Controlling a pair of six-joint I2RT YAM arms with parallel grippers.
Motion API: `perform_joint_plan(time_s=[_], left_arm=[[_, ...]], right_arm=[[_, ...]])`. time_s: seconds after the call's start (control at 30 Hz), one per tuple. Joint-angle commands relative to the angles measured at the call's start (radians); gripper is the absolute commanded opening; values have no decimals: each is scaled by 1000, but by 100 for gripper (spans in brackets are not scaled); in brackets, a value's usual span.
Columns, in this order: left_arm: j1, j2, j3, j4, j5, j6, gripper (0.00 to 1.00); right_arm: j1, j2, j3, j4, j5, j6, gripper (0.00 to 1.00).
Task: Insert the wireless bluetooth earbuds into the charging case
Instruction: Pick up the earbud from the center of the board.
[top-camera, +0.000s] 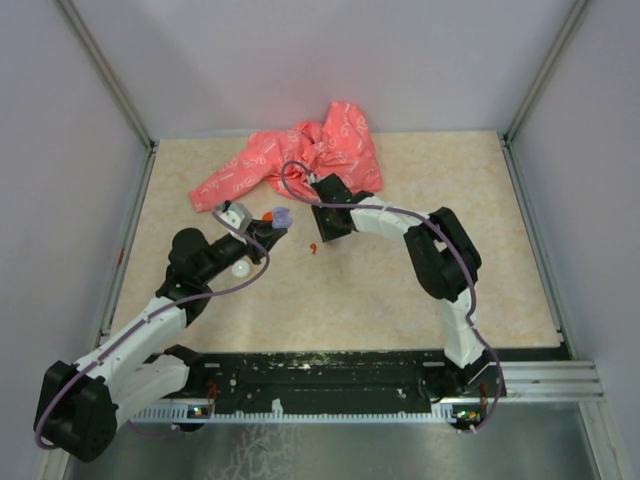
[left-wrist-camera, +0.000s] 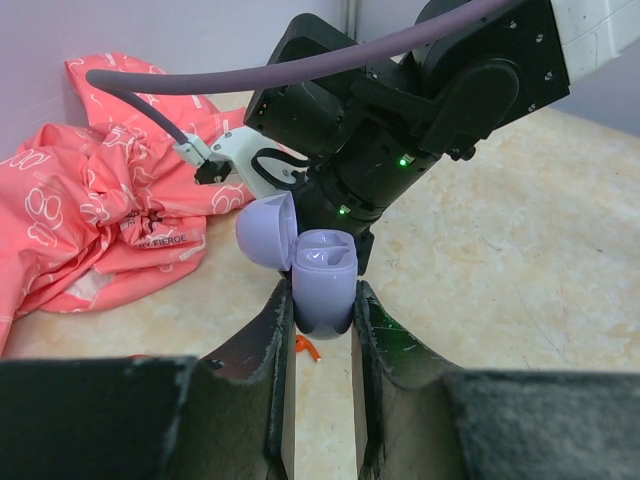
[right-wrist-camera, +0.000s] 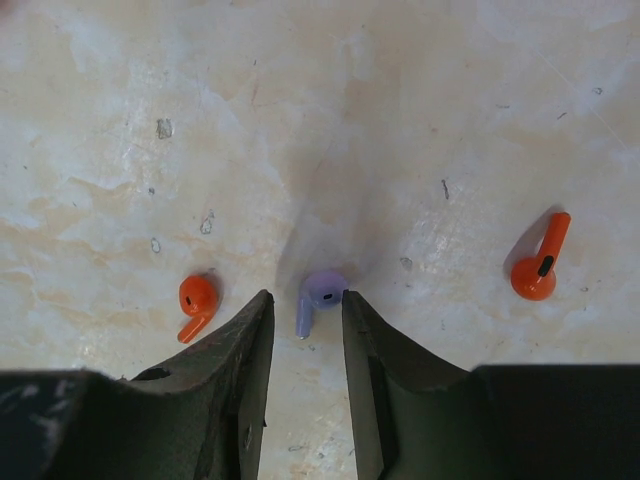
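Note:
My left gripper (left-wrist-camera: 322, 300) is shut on a lavender charging case (left-wrist-camera: 325, 285), held above the table with its lid (left-wrist-camera: 268, 230) swung open to the left. A small red-orange case (top-camera: 268, 213) shows just beside it in the top view. My right gripper (right-wrist-camera: 305, 297) points down at the table, open, with a lavender earbud (right-wrist-camera: 322, 290) lying between its fingers; the right finger touches its head. Two orange earbuds lie on the table, one left of the jaws (right-wrist-camera: 197, 300) and one far right (right-wrist-camera: 535, 270). One orange earbud (left-wrist-camera: 305, 346) also shows below the held case.
A crumpled pink printed cloth (top-camera: 300, 160) lies at the back of the table, just behind both grippers. A white round object (top-camera: 240, 270) sits by the left arm's forearm. The right arm's wrist (left-wrist-camera: 380, 150) hangs close in front of the left gripper. Walls enclose three sides.

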Motion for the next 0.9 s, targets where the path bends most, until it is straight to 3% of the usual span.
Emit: perform_joint_plan(time_s=[0.0,0.57,0.87], left_arm=[[-3,3,34,5,18,-13,0],[-3,8,35,5,24,-19,0],[-3,11,34,11,32,-24,0]], right_arm=[[19,19,58,-25,49,-1,34],[37,83,111,-67,94,-6,33],[49,94,121,-93,119,-23,27]])
